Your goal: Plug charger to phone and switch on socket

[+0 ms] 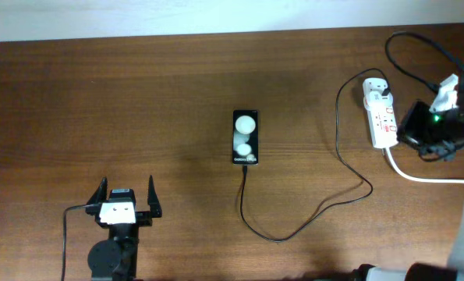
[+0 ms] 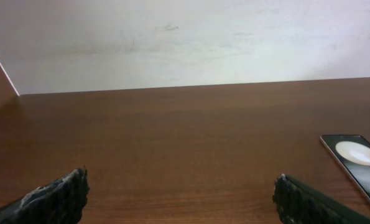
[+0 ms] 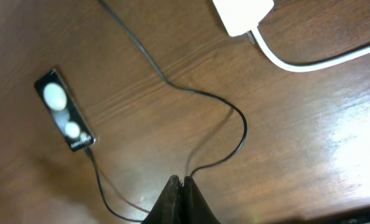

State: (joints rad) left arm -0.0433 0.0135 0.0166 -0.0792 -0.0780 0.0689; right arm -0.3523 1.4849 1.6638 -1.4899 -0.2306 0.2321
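The black phone (image 1: 246, 136) lies at the table's middle, two white spots on its screen. The thin black charger cable (image 1: 325, 203) has its tip at the phone's near end and loops right to a white plug (image 1: 378, 88) in the white socket strip (image 1: 380, 117). My right gripper (image 1: 413, 131) is shut and empty, raised beside the strip's near right side. In the right wrist view its shut jaws (image 3: 182, 182) hang over the cable (image 3: 234, 118), with the phone (image 3: 63, 118) at left and the strip's end (image 3: 240, 14) at top. My left gripper (image 1: 126, 195) is open and empty at the front left, its jaws (image 2: 181, 199) wide; the phone (image 2: 359, 162) shows at right.
The strip's thick white cord (image 1: 419, 176) runs off to the right edge; it also shows in the right wrist view (image 3: 309, 62). A pale wall (image 2: 185, 37) borders the table's far edge. Black arm cables (image 1: 415, 51) loop at the far right.
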